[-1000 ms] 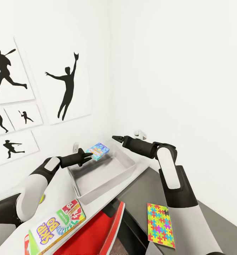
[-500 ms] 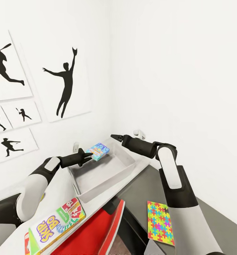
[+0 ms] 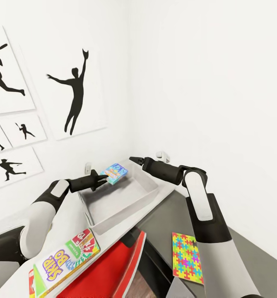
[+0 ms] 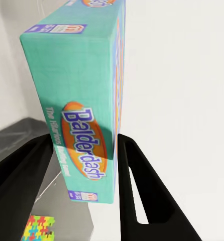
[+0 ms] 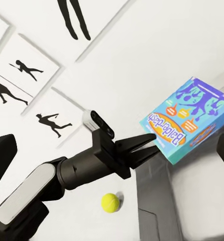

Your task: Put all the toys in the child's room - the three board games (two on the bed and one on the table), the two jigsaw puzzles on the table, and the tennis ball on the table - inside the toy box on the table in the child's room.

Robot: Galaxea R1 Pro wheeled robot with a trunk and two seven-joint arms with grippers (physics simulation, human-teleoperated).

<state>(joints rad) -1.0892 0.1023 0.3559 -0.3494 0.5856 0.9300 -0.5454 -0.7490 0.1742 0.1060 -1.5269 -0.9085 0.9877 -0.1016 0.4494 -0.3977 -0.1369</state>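
Head view high, facing down into corner; both wrist views close, sharing Balderdash box (image 4: 84, 100) with head view.

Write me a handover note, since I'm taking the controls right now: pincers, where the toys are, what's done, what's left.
Left pincer: shut on the light blue Balderdash box, held above the toy box.
Right pincer: over the toy box's far end, holding nothing; whether it is open or shut is unclear.
Toy box: on the table, nothing visible inside.
SKIP BO box: on the table's near end.
Tennis ball: on the table below the left arm.
One jigsaw puzzle: on the lower dark grey desk.
Done: nothing boxed yet.
Left: release the Balderdash box, then the rest.
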